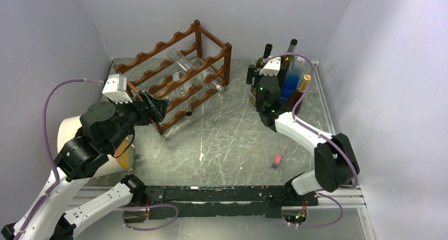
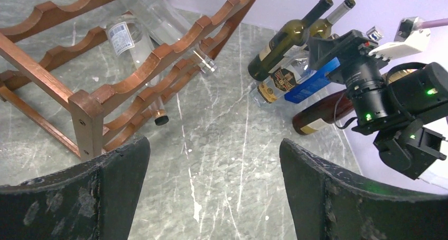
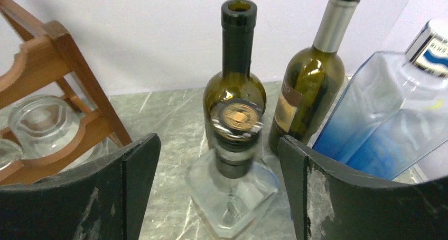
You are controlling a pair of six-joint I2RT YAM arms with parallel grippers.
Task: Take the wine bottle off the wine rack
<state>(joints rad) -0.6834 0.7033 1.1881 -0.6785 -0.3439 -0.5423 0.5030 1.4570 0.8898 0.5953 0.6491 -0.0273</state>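
Observation:
The reddish-brown wine rack (image 1: 174, 71) stands at the back left, and its near corner post shows in the left wrist view (image 2: 87, 118). Clear glass bottles (image 1: 182, 63) lie in it with necks toward the table middle, seen close in the left wrist view (image 2: 150, 12); a dark-capped neck (image 2: 161, 119) pokes out low down. My left gripper (image 1: 153, 107) is open and empty beside the rack's near left corner. My right gripper (image 1: 257, 88) is open and hangs over a clear square bottle with a gold cap (image 3: 238, 118), its jaws on either side without touching (image 3: 219, 187).
Several upright bottles stand at the back right: an open green one (image 3: 238, 34), a foil-topped green one (image 3: 306, 86) and a blue one (image 3: 385, 118). A small pink object (image 1: 276, 161) lies on the marble table (image 1: 227, 139). A pale cylinder (image 1: 71, 126) stands at the left.

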